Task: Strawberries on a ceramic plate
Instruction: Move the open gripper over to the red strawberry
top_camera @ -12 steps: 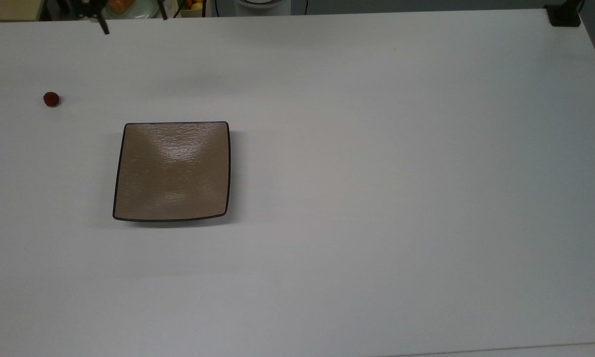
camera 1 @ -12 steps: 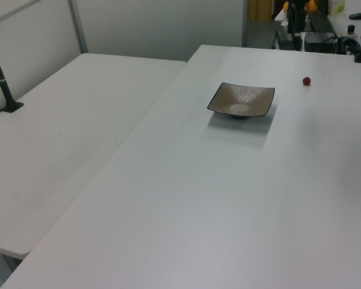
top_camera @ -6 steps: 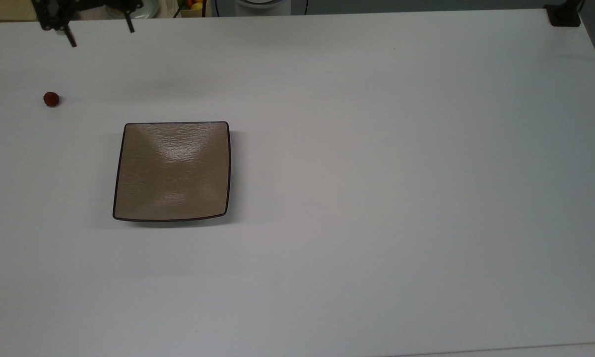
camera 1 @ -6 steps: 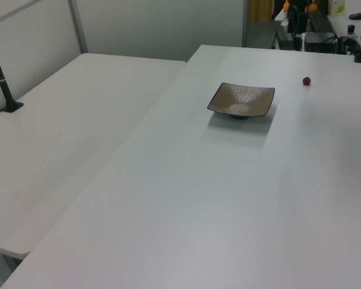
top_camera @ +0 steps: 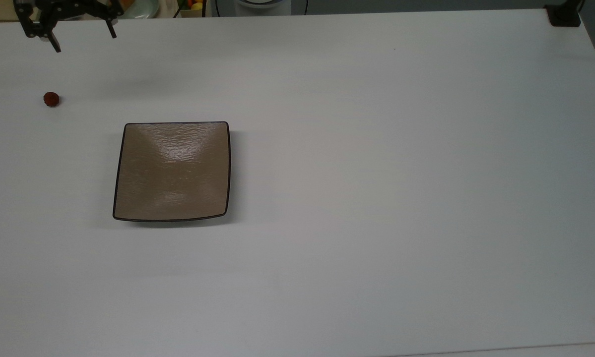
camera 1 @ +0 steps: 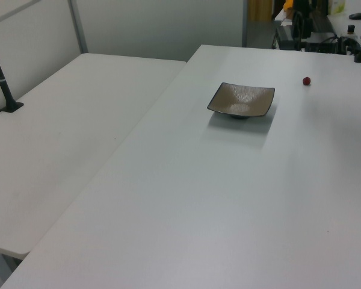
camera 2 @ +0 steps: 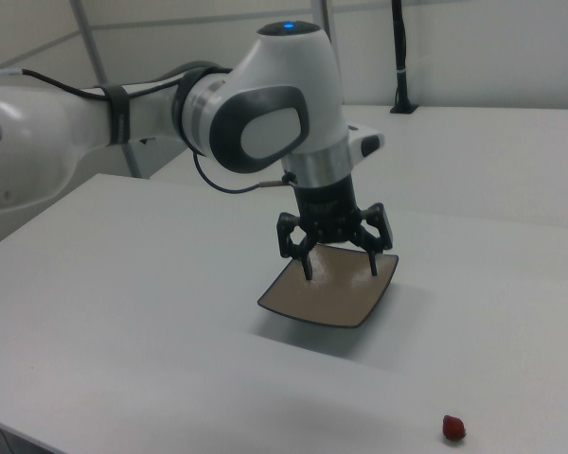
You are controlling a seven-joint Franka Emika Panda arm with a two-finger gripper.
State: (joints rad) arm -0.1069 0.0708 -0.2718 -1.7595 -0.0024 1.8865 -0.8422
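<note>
We find the gripper [camera 2: 340, 261] hanging in the air above the white table [top_camera: 376, 148], its two dark fingers [camera 2: 307, 263] spread wide apart with nothing between them; in the top view the same gripper [top_camera: 81, 39] sits at the upper left corner of the picture, fingers pointing down and splayed. Above it in the right view rises the white arm [camera 2: 265, 123], with a black cable [camera 2: 237, 184] looping beside the wrist. Just behind the gripper in the right view, lower down on the table, lies the ceramic plate [camera 2: 333, 291], a square tan dish with a thin dark rim; in the top view the ceramic plate [top_camera: 172, 171] is below and to the right of the gripper, well apart from it. The strawberry [top_camera: 51, 99] rests on the bare table, below the gripper in the top view and nearer to it than the plate is, apart from both. In the right view we see the strawberry [camera 2: 453, 428] in front of the gripper, toward the right view's lower right. In the left view the strawberry [camera 1: 306, 80] lies to the right of the ceramic plate [camera 1: 240, 100], not touching it.
</note>
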